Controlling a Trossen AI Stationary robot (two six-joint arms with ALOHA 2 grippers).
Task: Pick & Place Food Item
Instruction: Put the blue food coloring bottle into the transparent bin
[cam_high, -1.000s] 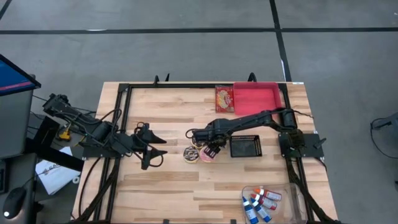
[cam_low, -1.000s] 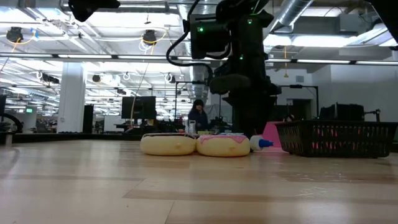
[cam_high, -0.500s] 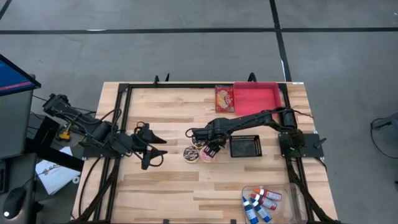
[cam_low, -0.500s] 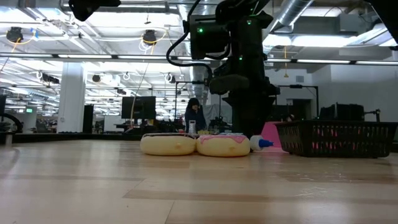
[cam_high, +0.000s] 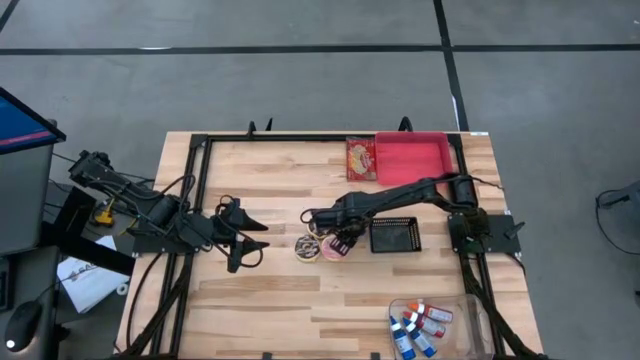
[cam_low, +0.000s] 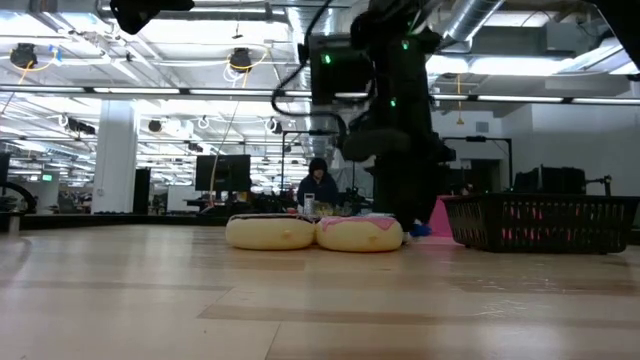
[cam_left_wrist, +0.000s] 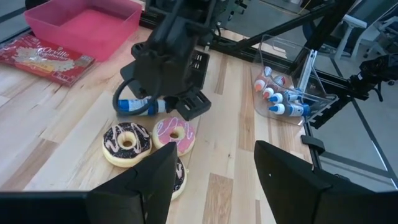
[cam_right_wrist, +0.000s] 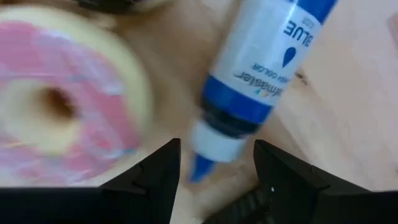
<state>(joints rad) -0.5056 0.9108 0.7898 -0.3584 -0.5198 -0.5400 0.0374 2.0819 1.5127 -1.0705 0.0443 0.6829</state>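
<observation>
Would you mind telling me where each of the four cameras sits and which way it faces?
High view: overhead, straight down on the table; both arms show.
Low view: table height, level toward the room; right arm over the doughnuts.
Left wrist view: on the left arm, toward the right gripper; own fingers below.
Right wrist view: close above the blue bottle and pink doughnut.
Shared: the pink doughnut shows in all.

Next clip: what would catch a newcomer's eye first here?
Mid-table, the right claw hangs open just above a blue bottle lying beside a pink donut and a chocolate donut. A red bin sits at the far edge, a black basket right of the donuts. The left claw waits open at the left.
</observation>
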